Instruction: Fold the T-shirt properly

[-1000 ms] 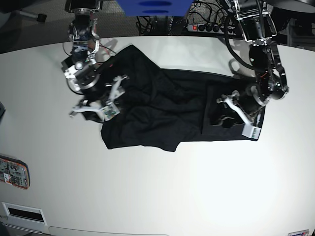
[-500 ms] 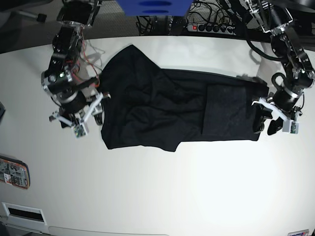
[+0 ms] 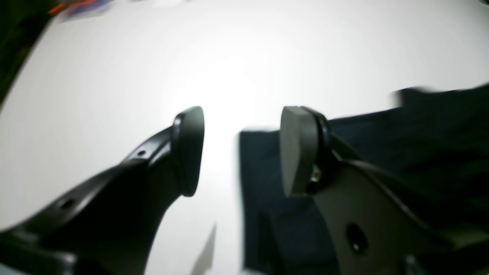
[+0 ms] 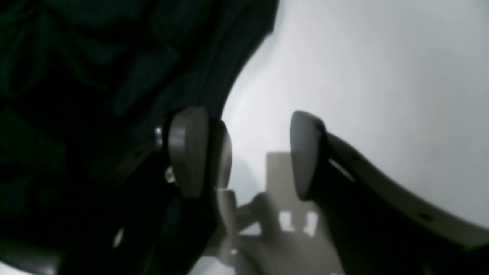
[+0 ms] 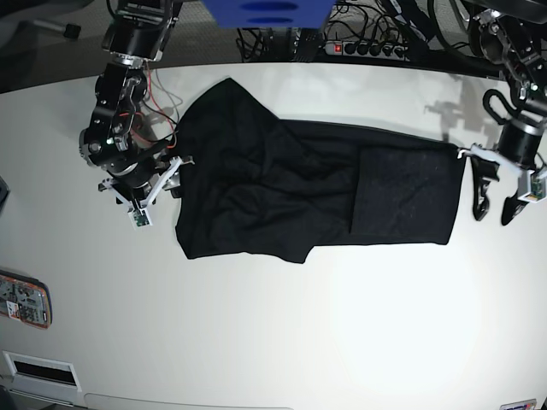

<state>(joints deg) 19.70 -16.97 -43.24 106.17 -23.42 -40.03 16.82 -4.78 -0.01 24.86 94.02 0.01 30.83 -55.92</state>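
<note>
The black T-shirt lies spread across the middle of the white table, rumpled on its left part, with a flat folded panel on its right part. My left gripper is open and empty just beyond the shirt's right edge. In the left wrist view this gripper hangs over the table with the shirt's edge under one finger. My right gripper is open and empty beside the shirt's left edge. In the right wrist view this gripper has the shirt at the upper left.
A power strip and cables lie behind the table's far edge. A blue object hangs at top centre. A small printed device lies at the table's left edge. A white vent plate sits at the bottom left.
Both grippers have come off the shirt and moved outward, the left arm to the right and up, the right arm to the left. Both are open. The shirt lies still.
</note>
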